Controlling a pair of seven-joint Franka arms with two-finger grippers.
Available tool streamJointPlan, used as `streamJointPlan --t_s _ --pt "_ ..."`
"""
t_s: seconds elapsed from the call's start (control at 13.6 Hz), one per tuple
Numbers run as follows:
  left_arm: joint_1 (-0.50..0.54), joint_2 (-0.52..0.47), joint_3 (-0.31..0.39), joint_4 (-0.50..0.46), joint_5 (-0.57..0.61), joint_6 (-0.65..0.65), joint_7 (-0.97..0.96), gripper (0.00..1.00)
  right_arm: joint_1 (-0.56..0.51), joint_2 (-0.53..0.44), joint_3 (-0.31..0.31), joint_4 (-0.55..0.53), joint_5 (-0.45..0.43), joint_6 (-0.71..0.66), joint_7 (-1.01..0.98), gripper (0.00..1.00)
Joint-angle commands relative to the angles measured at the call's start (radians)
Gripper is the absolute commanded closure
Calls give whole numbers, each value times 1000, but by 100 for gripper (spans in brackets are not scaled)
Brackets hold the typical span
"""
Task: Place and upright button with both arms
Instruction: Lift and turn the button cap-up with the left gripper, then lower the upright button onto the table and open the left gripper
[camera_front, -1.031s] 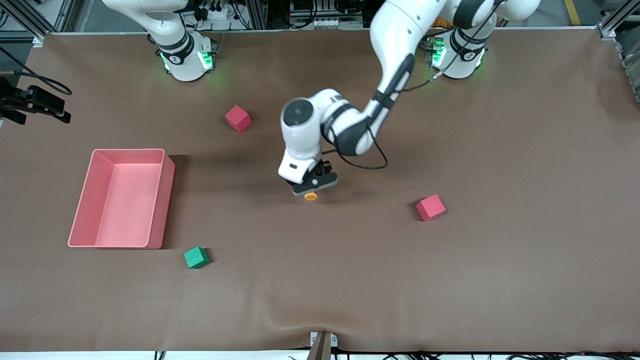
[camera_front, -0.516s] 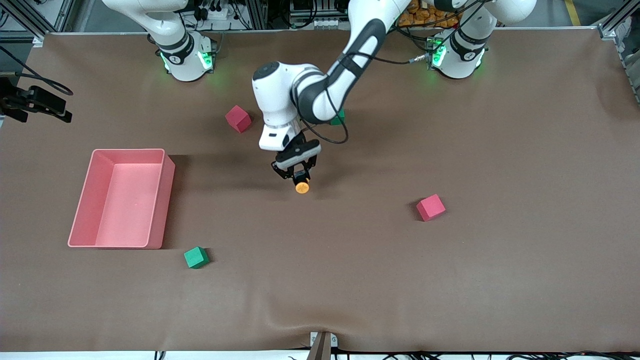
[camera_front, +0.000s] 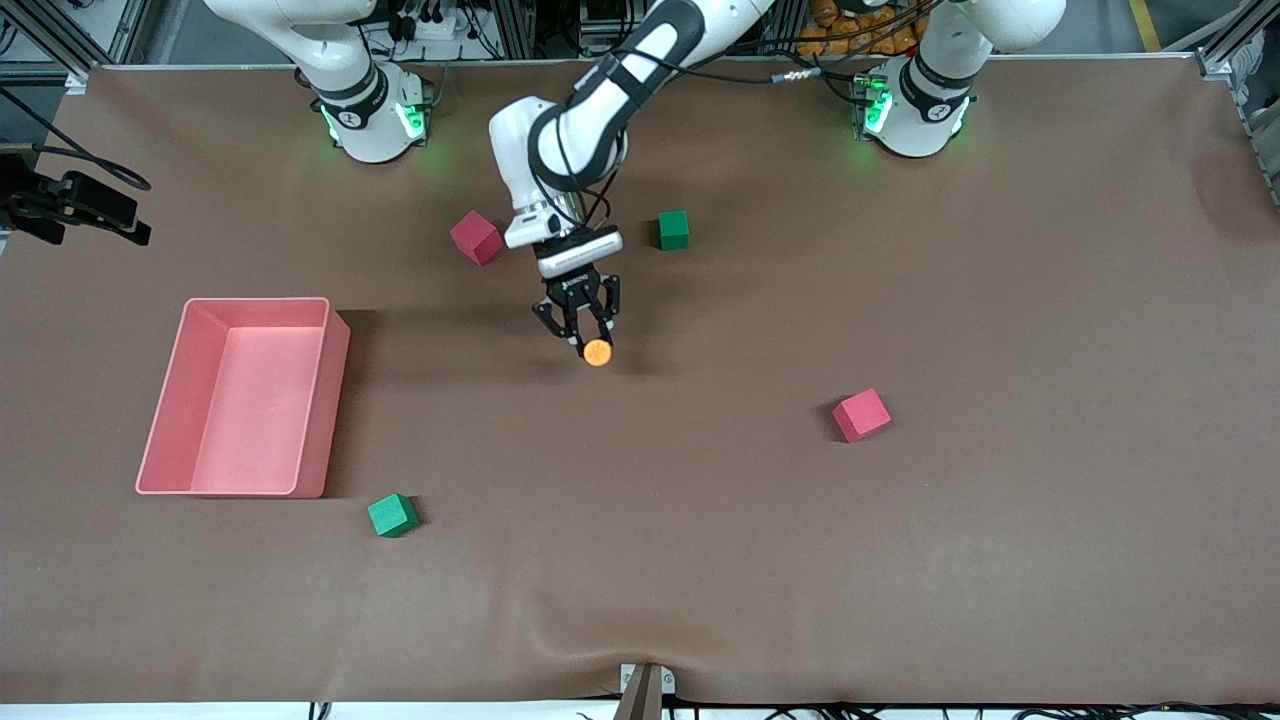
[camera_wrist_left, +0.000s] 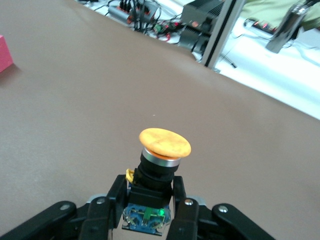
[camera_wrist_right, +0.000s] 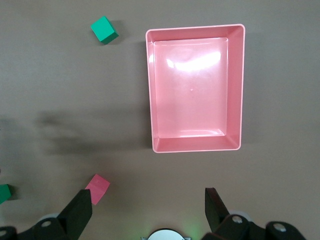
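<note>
The left gripper (camera_front: 580, 330) grips the button (camera_front: 598, 352) by its black body, over the middle of the table. The right gripper (camera_wrist_right: 149, 210) waits high, jaws apart. Step in hand: carrying; next, I judge, 1 upright set-down.

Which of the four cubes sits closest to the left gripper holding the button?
The green cube by the left arm, nearest the left gripper that grips the button; the red cube toward the right arm's base is slightly farther off.
</note>
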Motion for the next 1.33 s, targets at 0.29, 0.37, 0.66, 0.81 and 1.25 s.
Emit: streamJointPlan --t_s 0.29,0.37,0.66,0.81,1.25 --pt "-46 66 22 -48 229 -28 -265 100 -3 -6 0 10 18 0 2 0" --pt "-56 107 22 -42 264 -54 -262 100 -3 -6 0 10 18 -1 1 0" --pt "-58 146 20 -41 297 -94 -269 100 -3 -9 -2 9 18 -11 -1 0" --pt "-61 176 22 -41 311 -97 -272 100 -4 -9 -2 9 18 -11 -1 0" --pt "-67 197 22 -35 323 -108 -275 99 -3 -8 -2 7 17 -9 -1 0"
